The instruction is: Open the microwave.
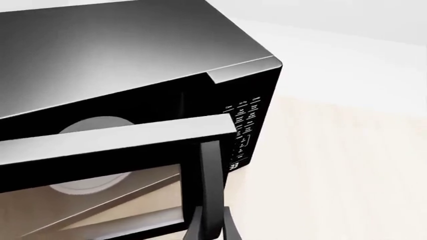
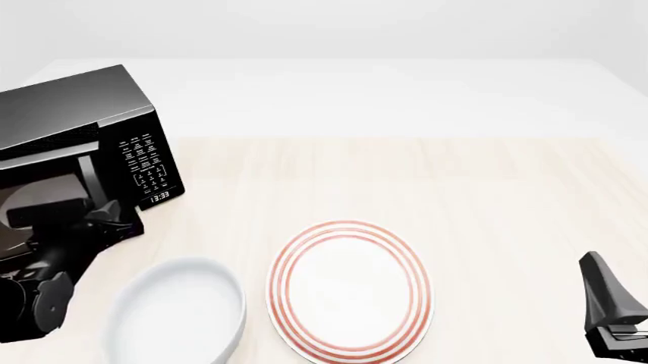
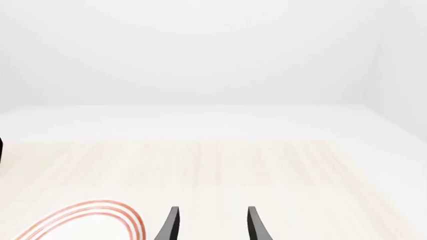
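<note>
At the table's far-left corner, the microwave [image 2: 91, 144] stands with its door ajar, my left gripper [image 1: 212, 222] clamped on the handle [image 1: 208, 170], which could slip out if I swing too wide; my right gripper [image 3: 210, 225] rests open.

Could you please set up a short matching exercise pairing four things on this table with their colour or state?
Things:
1. microwave
2. plate
3. bowl
4. right end effector

States:
A. plain white, near the left arm
B. open, holding nothing
C. door partly open
D. white with red rings

Pairs: 1-C, 2-D, 3-A, 4-B
</note>
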